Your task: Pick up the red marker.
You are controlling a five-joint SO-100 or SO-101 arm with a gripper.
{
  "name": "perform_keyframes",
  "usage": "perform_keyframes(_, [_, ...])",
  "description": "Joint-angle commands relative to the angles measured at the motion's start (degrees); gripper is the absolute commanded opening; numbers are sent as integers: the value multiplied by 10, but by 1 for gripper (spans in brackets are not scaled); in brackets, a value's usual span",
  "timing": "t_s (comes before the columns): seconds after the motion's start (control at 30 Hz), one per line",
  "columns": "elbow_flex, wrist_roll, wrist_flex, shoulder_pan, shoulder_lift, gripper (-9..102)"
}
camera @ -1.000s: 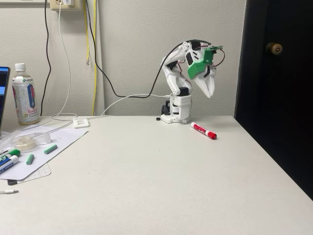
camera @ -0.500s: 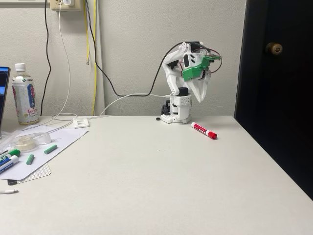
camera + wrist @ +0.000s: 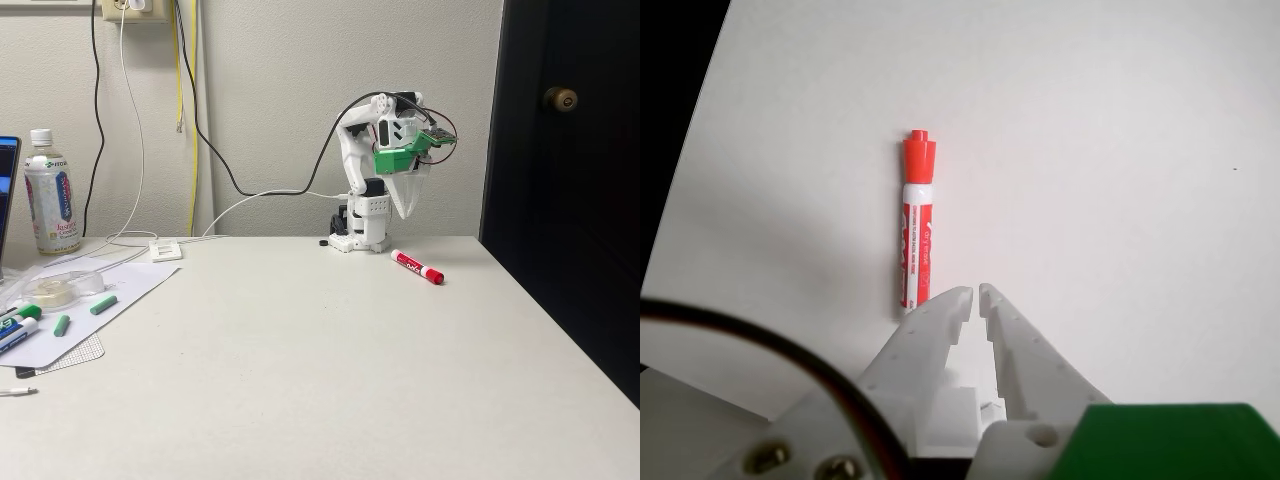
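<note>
In the fixed view, the arm stands at the back of the table, close to the wall, and it is folded over itself. The gripper hangs in the air with its white fingers pointing down, above the table and not touching anything. From this side its jaws look closed, but the picture is small here and I cannot be sure. The marker lies flat on the table just beside the base of the arm, to the right of it, with the red cap toward the front right. At the left side of the table there are a bottle, a sheet of paper with two small green pieces on it, and markers with green caps at the edge. In the wrist view, the gripper comes in from the bottom, and its two fingertips are nearly together, with only a thin gap between them and nothing held there. The marker lies on the white table ahead of the tips and a little to the left, with its cap pointing away from the gripper. Its near end is just beside the left fingertip in the picture.
</note>
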Motion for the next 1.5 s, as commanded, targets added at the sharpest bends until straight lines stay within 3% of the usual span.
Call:
perform_keyframes(0.0, [-19, -12, 3, -2, -3, 0])
perform_keyframes(0.33, [16, -49, -11, 4, -7, 2])
perform_keyframes(0.83, [184, -71, -151, 4, 52, 10])
perform_keyframes(1.47, [263, -39, -191, 23, 40, 20])
